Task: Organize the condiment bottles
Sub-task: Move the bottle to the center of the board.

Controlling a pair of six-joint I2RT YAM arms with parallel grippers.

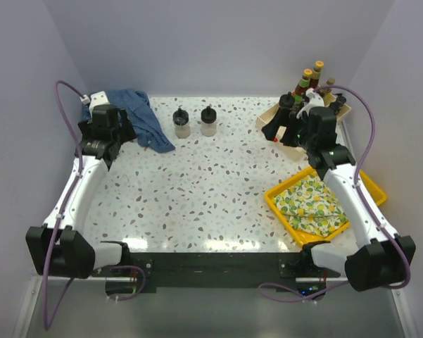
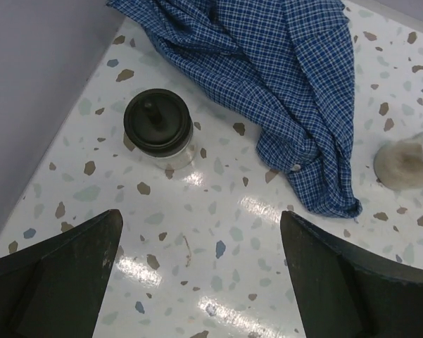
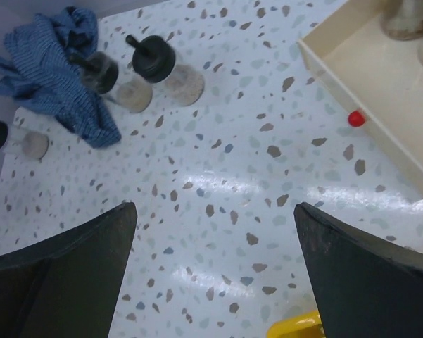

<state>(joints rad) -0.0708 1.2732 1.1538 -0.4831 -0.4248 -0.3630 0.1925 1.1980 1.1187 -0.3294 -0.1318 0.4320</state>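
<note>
Two squat clear black-lidded jars stand at the back middle of the table; the right wrist view shows them side by side. A third jar stands near the left wall, beside the blue cloth and ahead of my left gripper, which is open and empty above the table. Slim sauce bottles stand in the beige tray at the back right. My right gripper hovers open and empty just left of that tray.
A crumpled blue checked cloth lies at the back left. A yellow tray holding a lemon-print cloth sits at the front right. A small red bit lies by the beige tray's wall. Walls close in on three sides.
</note>
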